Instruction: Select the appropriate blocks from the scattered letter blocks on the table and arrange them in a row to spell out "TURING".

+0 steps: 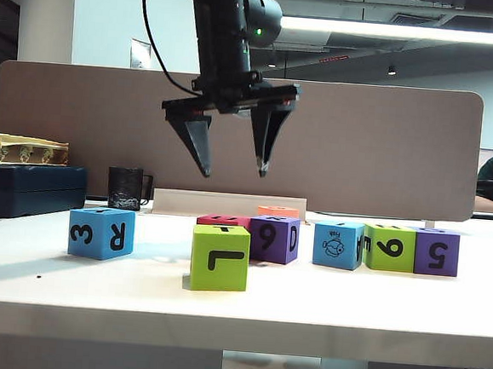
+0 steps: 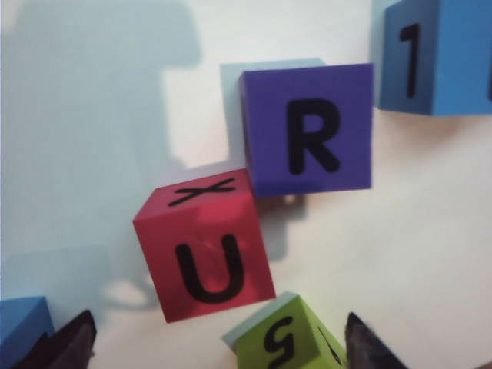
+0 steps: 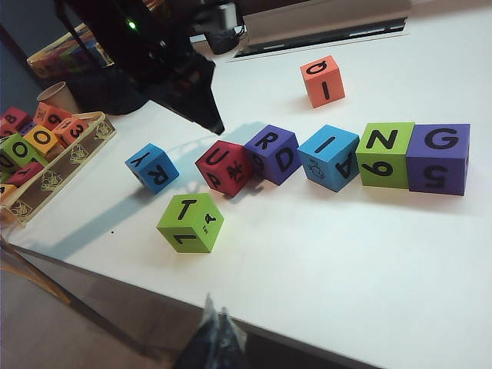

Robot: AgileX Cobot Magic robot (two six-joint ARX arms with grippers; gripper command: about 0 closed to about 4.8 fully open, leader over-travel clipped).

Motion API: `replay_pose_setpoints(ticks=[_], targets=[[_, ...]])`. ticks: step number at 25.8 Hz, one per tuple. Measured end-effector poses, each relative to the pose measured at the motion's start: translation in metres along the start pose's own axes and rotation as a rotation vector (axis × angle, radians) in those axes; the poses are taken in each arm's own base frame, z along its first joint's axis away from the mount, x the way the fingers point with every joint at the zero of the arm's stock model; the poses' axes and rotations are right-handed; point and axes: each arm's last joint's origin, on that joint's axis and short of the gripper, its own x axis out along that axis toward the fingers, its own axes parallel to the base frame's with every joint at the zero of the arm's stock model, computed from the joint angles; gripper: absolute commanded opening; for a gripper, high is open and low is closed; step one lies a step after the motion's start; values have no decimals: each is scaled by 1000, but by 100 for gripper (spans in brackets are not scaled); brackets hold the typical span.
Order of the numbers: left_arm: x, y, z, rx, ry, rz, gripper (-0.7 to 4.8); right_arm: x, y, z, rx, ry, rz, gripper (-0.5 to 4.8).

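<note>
The left end effector (image 1: 231, 168) is hanging released at upper centre above the magenta U block (image 2: 204, 246); the right end effector (image 3: 214, 338) is sitting clenched, empty, high over the bench (image 1: 306, 300).

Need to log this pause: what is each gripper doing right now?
Left gripper: open, empty, above the blocks.
Right gripper: fingers together, holding nothing visible, at the table's near edge.

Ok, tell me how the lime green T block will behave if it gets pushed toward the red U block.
The lime green T block is a flat-faced cube, so it should slide, not roll. Its matte faces probably grip the table a little. It may twist if the left gripper's open fingers push off-centre.
</note>
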Motion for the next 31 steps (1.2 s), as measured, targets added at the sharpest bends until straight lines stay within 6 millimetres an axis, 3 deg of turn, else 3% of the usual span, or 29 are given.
replay_pose_setpoints(ticks=[7, 13, 15, 26, 28, 31], targets=[[39, 4, -11, -11, 141, 18, 412, 0, 0, 1, -8, -12, 3, -1], [59, 4, -11, -25, 121, 18, 382, 0, 0, 2, -13, -20, 5, -1], [61, 4, -11, -28, 116, 17, 312, 0, 1, 2, -14, -21, 5, -1], [61, 7, -6, -28, 64, 84, 303, 0, 1, 2, -14, -22, 5, -1], [61, 9, -4, -30, 42, 89, 266, 0, 1, 2, -14, -22, 5, -1], [61, 10, -1, -32, 10, 87, 252, 0, 1, 2, -14, -22, 5, -1]])
